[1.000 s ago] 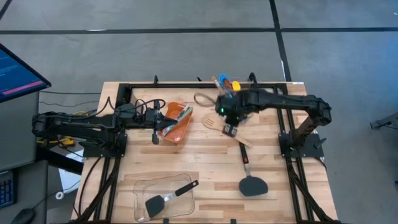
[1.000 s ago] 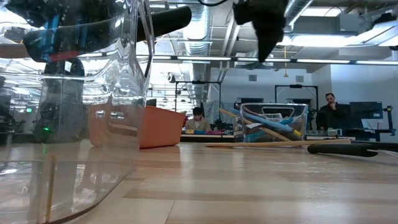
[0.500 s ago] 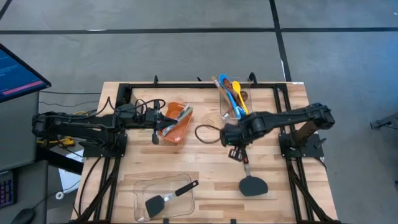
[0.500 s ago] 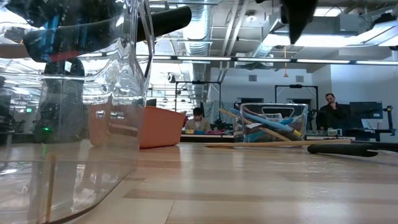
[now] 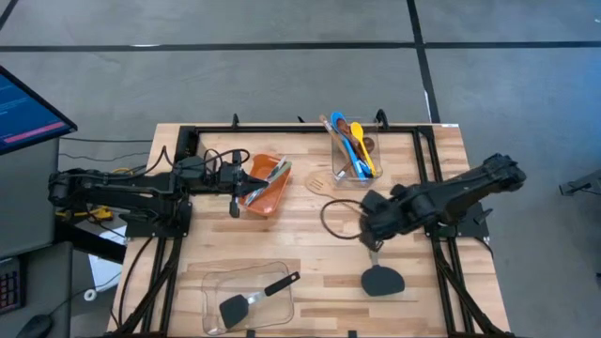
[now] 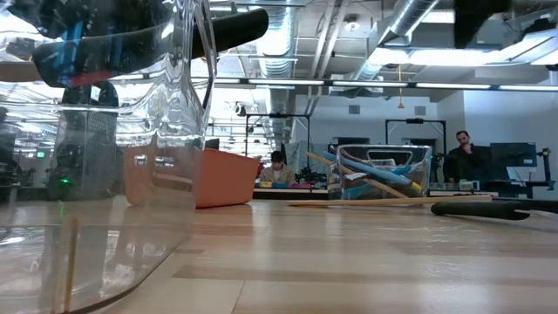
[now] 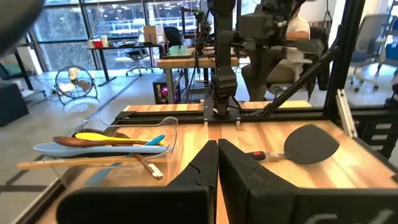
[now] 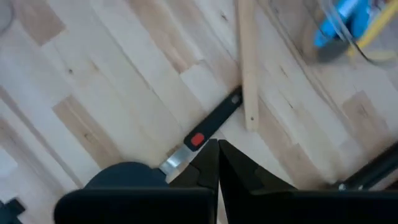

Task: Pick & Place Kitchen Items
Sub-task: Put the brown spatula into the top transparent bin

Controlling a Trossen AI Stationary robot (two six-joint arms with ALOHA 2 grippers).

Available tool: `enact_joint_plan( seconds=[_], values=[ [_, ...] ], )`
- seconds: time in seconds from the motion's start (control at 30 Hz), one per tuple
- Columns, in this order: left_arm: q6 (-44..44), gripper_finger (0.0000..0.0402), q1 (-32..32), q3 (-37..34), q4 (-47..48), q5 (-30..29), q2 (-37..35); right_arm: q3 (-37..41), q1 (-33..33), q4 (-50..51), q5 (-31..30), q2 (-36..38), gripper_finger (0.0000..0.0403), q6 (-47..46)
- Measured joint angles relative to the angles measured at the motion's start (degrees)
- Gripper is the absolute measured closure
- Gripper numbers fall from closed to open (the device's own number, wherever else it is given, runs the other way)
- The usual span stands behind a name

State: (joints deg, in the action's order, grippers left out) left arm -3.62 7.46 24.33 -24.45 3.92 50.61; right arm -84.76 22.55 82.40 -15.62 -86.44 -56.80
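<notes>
A bin [image 5: 267, 185] with a few tools in it sits on the left half of the counter [image 5: 310, 246], and a clear box [image 5: 353, 158] full of spoons stands near the back edge. A wooden turner [image 5: 340, 195] lies just in front of that box. One spatula [image 5: 379, 273] lies on the right side near the front edge, and another spatula [image 5: 250, 298] lies in a clear tray [image 5: 248, 296] at the front edge, left of the middle.

wooden table [image 5: 310, 235] bears black spatula [image 5: 379, 278], orange bin [image 5: 268, 192].
</notes>
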Motion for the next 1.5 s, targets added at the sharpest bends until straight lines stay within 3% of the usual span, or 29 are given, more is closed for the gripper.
enact_joint_plan(
  seconds=[0.13,0.3,0.43,0.67,0.8,0.93,1.17,1.5],
  values=[
    [1.28,0.0401,-0.01,0.01,-0.01,0.0,0.01,7.17,2.9,-2.52,-3.21,6.73,0.0402,-9.86],
    [1.32,0.0401,0.0,0.01,-0.02,-0.01,0.0,18.19,5.29,-5.0,-6.56,14.4,0.0403,-31.12],
    [1.32,0.04,0.0,0.01,-0.02,-0.01,0.0,24.94,5.61,-6.51,-4.21,17.39,0.0403,-42.31],
    [1.32,0.0401,0.0,0.01,-0.02,0.0,0.01,28.57,5.57,-13.3,6.65,16.39,0.0403,-36.19],
    [1.32,0.0401,0.0,0.01,-0.02,-0.02,0.0,28.57,5.61,-20.66,6.8,14.65,0.0403,-30.73],
    [1.33,0.0401,0.0,0.01,-0.02,0.0,0.01,28.55,5.56,-27.36,6.8,12.42,0.0403,-31.92],
    [1.34,0.0401,0.0,0.01,-0.02,-0.02,0.0,28.57,5.57,-24.11,9.32,7.47,0.0399,-35.09],
    [1.34,0.0401,0.0,0.01,-0.04,0.0,0.0,28.57,5.52,-23.49,21.24,-0.34,0.0307,-31.32]
  ],
)
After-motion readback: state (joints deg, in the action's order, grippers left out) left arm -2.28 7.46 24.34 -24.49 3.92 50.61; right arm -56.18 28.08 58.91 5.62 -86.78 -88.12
